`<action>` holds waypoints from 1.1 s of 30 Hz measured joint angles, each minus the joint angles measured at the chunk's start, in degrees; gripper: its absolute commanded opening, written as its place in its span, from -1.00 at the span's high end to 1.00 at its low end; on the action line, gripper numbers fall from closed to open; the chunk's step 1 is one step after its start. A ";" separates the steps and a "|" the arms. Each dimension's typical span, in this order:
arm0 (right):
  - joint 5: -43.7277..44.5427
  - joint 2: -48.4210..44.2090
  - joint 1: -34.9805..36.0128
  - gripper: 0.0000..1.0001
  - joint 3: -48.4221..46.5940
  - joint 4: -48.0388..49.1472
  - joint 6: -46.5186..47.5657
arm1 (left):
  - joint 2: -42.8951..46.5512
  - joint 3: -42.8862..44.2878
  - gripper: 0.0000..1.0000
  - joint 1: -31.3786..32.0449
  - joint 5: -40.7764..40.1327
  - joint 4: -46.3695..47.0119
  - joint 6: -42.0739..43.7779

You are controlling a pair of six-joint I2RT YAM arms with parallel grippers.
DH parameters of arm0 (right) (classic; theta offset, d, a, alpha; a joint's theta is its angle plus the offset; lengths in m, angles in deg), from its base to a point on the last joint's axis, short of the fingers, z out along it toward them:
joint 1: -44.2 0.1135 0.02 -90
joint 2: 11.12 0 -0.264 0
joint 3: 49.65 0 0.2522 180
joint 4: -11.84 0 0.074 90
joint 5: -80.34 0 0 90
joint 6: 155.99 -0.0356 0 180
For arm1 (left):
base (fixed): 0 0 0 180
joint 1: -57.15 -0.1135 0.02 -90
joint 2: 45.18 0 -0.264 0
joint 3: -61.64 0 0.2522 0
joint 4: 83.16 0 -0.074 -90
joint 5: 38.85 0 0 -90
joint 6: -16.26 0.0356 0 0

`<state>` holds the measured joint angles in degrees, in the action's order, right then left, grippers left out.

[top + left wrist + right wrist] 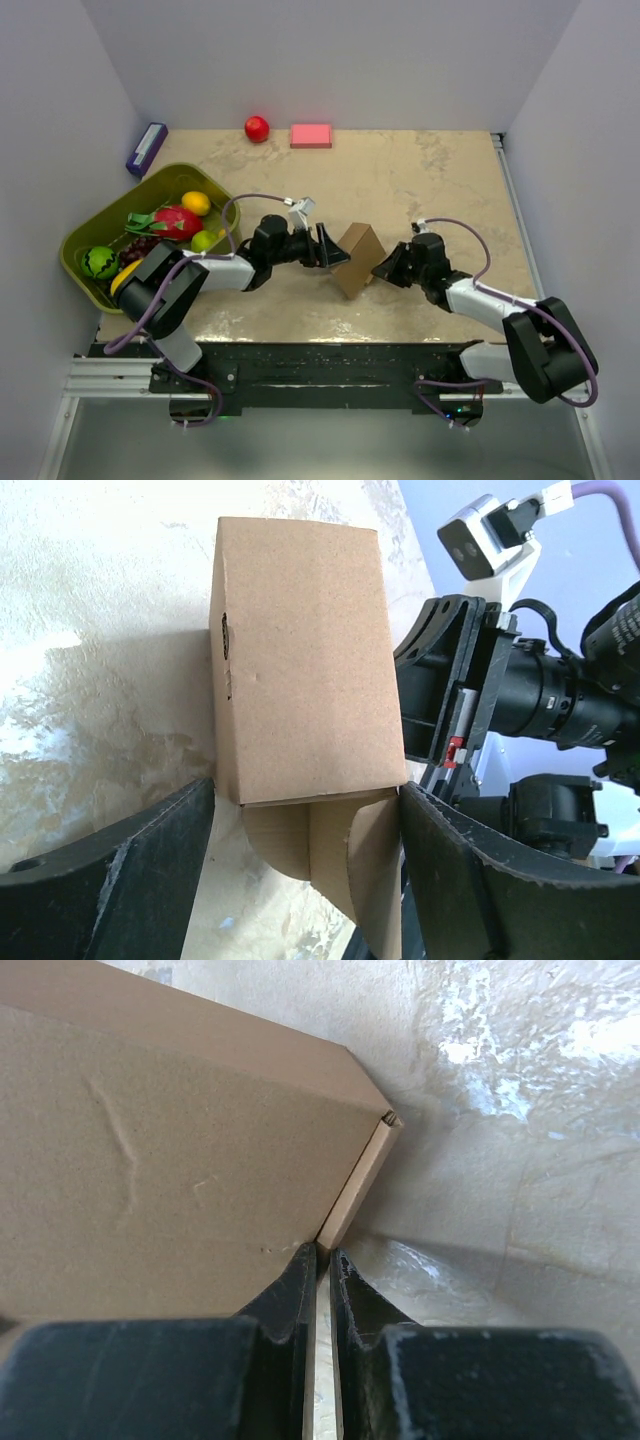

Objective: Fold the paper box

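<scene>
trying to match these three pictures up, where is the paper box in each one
top external: paper box just below centre, turned diagonally on the table.
left wrist: box fills the upper middle, an open flap hanging at its lower end.
right wrist: box covers the upper left, one thin edge running down toward bottom centre.
shared landmark: the marbled beige tabletop, seen beside the box in all three.

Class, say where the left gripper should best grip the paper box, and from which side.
Grip the paper box across its flat, parallel side walls, from its loose-flap end; the open left gripper faces that end and the walls fit between its fingers.
</scene>
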<state>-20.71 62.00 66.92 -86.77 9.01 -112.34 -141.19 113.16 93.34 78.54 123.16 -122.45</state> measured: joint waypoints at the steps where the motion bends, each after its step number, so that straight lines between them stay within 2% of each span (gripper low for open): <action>1: 0.20 -0.50 0.00 1.00 -0.04 -0.72 0.13 | 0.00 0.37 -0.59 0.00 0.11 -0.68 0.63; 11: 1.27 -1.18 0.00 1.00 -2.23 -5.73 1.73 | -0.48 2.97 -0.74 -0.04 2.73 -2.97 6.80; 22: 1.25 0.11 0.04 1.00 -4.94 -8.96 4.02 | -3.76 9.40 -0.74 -0.07 4.70 -6.40 12.46; 24: 1.33 0.20 0.04 1.00 -5.31 -9.55 4.26 | -3.93 9.62 -0.68 -0.07 5.03 -7.02 12.55; 25: 1.40 0.31 0.04 0.94 -5.53 -9.79 4.39 | -3.96 9.84 -0.64 -0.04 5.16 -7.39 12.61; 28: 1.49 0.79 0.04 0.76 -6.27 -10.51 4.61 | -4.20 11.10 -0.44 0.17 5.31 -9.14 13.07; 29: 1.49 0.96 0.04 0.73 -6.43 -10.67 4.66 | -4.39 11.78 -0.33 0.28 5.31 -9.88 13.42; 33: 1.49 1.51 0.02 0.63 -6.71 -10.91 4.72 | -4.55 13.07 -0.10 0.85 4.13 -12.24 13.64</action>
<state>-19.23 63.51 66.94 -93.48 -1.89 -107.62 -145.74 126.23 94.19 82.68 110.92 -108.81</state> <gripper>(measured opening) 0.156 0.664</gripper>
